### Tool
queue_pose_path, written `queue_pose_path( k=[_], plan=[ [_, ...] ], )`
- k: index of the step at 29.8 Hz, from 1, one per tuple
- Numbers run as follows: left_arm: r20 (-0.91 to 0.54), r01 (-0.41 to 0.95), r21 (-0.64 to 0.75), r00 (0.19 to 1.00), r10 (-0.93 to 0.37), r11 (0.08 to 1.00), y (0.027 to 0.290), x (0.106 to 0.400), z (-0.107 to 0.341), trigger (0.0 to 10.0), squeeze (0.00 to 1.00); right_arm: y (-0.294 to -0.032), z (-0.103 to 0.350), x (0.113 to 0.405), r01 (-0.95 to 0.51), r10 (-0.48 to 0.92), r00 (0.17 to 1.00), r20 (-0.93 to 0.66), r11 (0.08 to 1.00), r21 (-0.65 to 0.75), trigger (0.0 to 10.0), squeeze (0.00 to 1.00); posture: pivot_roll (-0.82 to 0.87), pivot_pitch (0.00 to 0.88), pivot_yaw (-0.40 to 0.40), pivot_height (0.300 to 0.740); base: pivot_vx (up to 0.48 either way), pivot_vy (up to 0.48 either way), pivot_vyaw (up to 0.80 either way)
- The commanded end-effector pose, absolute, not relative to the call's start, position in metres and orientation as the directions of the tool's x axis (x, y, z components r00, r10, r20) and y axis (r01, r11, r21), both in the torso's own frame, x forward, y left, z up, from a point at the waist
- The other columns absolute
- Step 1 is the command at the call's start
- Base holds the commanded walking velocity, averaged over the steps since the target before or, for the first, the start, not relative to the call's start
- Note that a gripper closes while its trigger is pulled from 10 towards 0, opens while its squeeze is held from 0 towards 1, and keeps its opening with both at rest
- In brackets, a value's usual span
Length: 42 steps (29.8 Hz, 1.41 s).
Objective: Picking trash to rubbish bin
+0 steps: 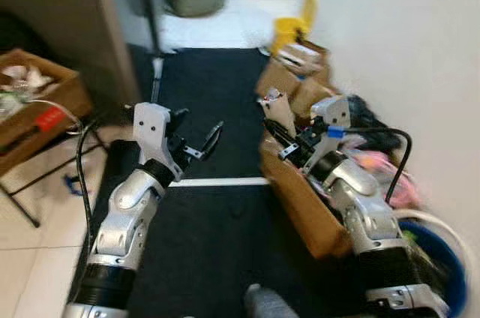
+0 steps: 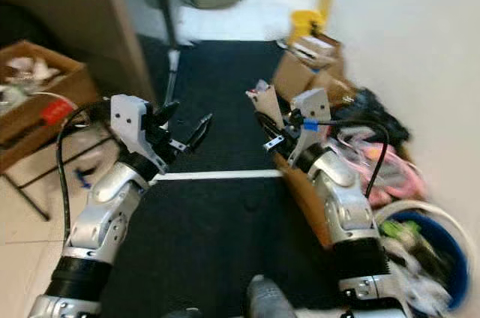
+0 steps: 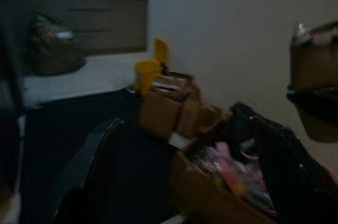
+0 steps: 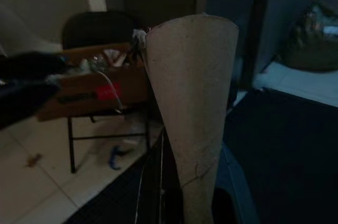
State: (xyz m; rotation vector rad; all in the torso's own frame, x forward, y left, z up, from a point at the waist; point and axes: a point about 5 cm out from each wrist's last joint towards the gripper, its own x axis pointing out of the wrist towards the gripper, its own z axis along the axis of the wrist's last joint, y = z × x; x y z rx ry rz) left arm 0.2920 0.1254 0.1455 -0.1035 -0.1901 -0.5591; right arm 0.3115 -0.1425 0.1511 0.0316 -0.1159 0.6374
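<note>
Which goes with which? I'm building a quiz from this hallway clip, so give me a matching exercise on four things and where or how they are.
Things:
1. cardboard cone
2. left gripper
3. blue bucket
4. yellow bin

States:
A. open, holding nothing
B. far end of the black mat, by the wall
C. clamped in the right gripper
D. beside the robot's right arm, near the wall

Pairs: 1-C, 2-A, 3-D, 4-B

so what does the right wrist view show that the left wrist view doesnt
Right wrist view: the brown paper cone clamped between the right gripper fingers, plus a box of clutter on a folding stand over pale tiles.

Left wrist view: the left gripper open and holding nothing, facing the white wall, a yellow bin and cardboard boxes along it.

Both: the black mat and the stuffed bag at the far end.
</note>
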Motion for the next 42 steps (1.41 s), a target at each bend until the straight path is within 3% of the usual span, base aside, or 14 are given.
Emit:
queue_pose_path(
  k=[1, 6, 17, 34, 42],
  plan=[
    [0.206, 0.547, -0.018, 0.821, -0.532, 0.837, 0.123, 0.292, 0.148, 10.0, 0.00, -0.146, 0.153, 0.313, -0.581, 0.577, 0.807, 0.127, 0.814, -0.004, 10.0, 0.00, -0.03, 0.000, -0.030, 0.740, 0.472, 0.000, 0.00],
    [0.207, 0.548, -0.015, 0.820, -0.534, 0.836, 0.123, 0.292, 0.148, 10.0, 0.00, -0.146, 0.154, 0.313, -0.584, 0.582, 0.803, 0.124, 0.811, -0.022, 10.0, 0.00, -0.03, 0.000, -0.029, 0.740, 0.472, 0.000, 0.00],
    [0.204, 0.548, -0.009, 0.820, -0.535, 0.837, 0.124, 0.292, 0.148, 10.0, 0.00, -0.146, 0.154, 0.312, -0.590, 0.588, 0.799, 0.125, 0.807, -0.023, 10.0, 0.00, -0.03, 0.000, -0.028, 0.740, 0.472, 0.000, 0.66],
    [0.192, 0.515, -0.008, 0.842, -0.504, 0.857, 0.133, 0.292, 0.146, 10.0, 0.00, -0.147, 0.155, 0.313, -0.595, 0.595, 0.795, 0.117, 0.803, -0.037, 10.0, 0.00, -0.02, 0.000, -0.030, 0.740, 0.472, 0.000, 0.00],
    [0.179, 0.502, -0.004, 0.851, -0.493, 0.865, 0.138, 0.290, 0.143, 10.0, 0.00, -0.138, 0.163, 0.315, -0.647, 0.656, 0.747, 0.113, 0.755, -0.106, 10.0, 0.00, -0.02, 0.000, -0.028, 0.740, 0.472, 0.000, 0.35]
  ],
)
